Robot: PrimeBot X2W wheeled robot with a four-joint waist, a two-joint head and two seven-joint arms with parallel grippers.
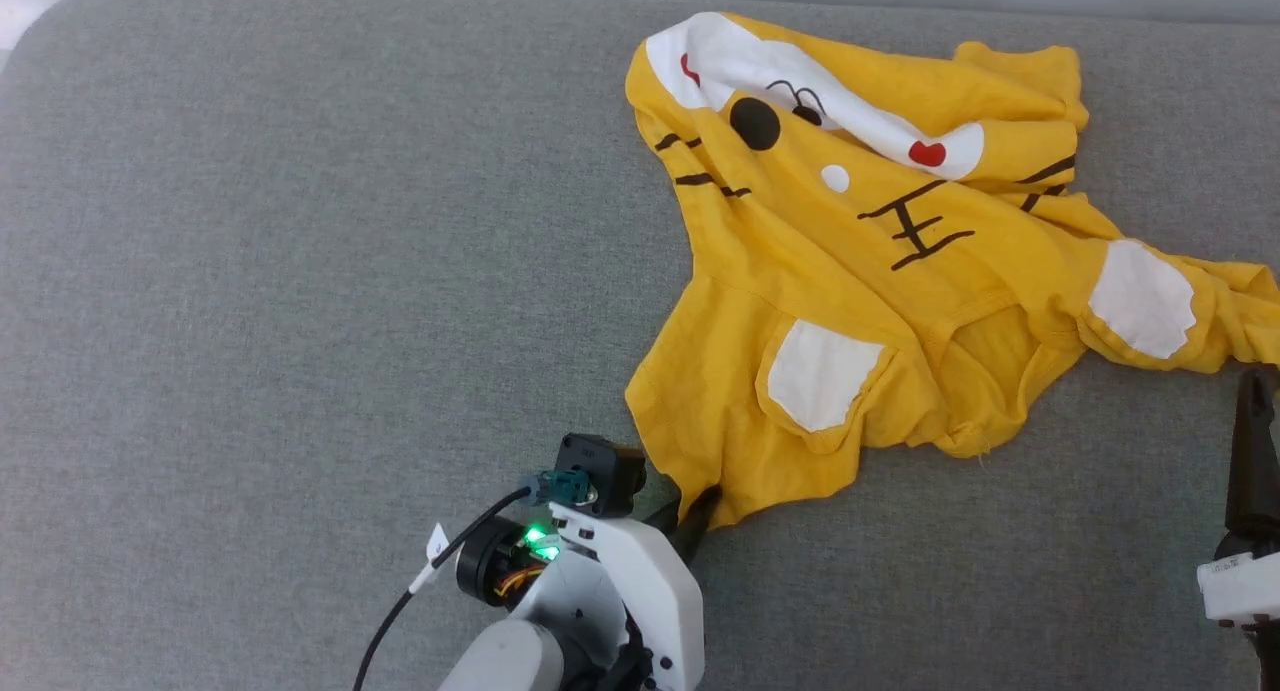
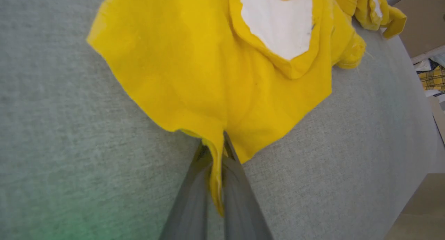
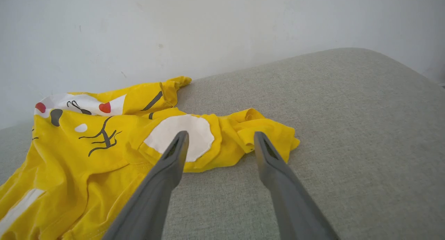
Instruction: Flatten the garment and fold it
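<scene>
Shirt [image 1: 850, 271] lies crumpled, print side up, on the grey cushion [image 1: 300, 271], toward the far right in your head view. Your left arm [image 1: 600, 591] comes in from the bottom middle of that view, wrist angled up and to the right. Your left gripper [image 2: 217, 146] is pinched tight on the shirt's nearest corner, and a strip of yellow cloth runs down between its two fingers [image 2: 240, 191]. Your right gripper [image 3: 220, 137] hovers low just beside the shirt's right end, jaws spread wide and holding nothing. In its wrist view one fingertip sits in front of a round white patch [image 3: 201, 129]; whether it touches the cloth you cannot tell.
</scene>
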